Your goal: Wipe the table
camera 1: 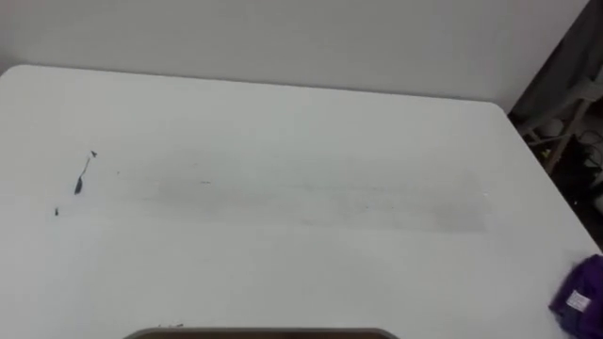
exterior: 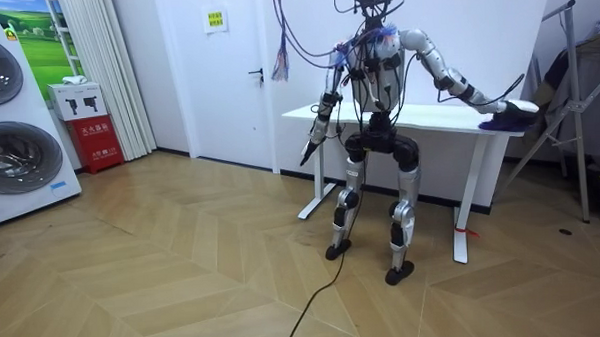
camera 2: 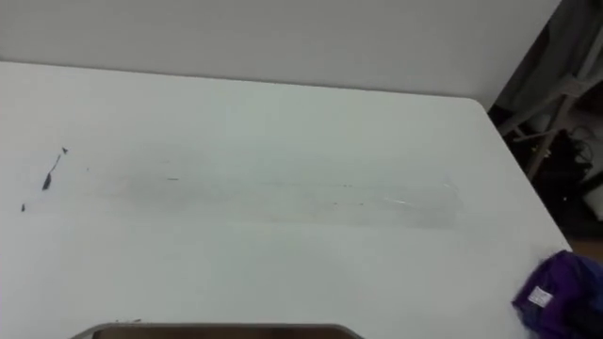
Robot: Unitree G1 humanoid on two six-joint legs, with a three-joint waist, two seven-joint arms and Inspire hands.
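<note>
The white table [camera 1: 283,113] spreads out before me, and I stand at its long side. A dark ink smear [camera 1: 83,177] and a small dot [camera 1: 56,212] mark its left part. A faint grey streak [camera 1: 311,202] runs across the middle. A purple cloth [camera 1: 579,297] lies at the near right corner. In the room view my right arm reaches out to that cloth [exterior: 506,119], with my right hand [exterior: 493,107] on top of it. My left hand [exterior: 307,153] hangs low at a slant beside the table's left end, holding nothing.
Past the table's right edge stand a metal rack [exterior: 578,99] and dark clutter [camera 1: 570,122]. A wall runs close behind the table. Far off on the room view's left are washing machines [exterior: 8,129], a red box [exterior: 94,141] and a door [exterior: 232,71].
</note>
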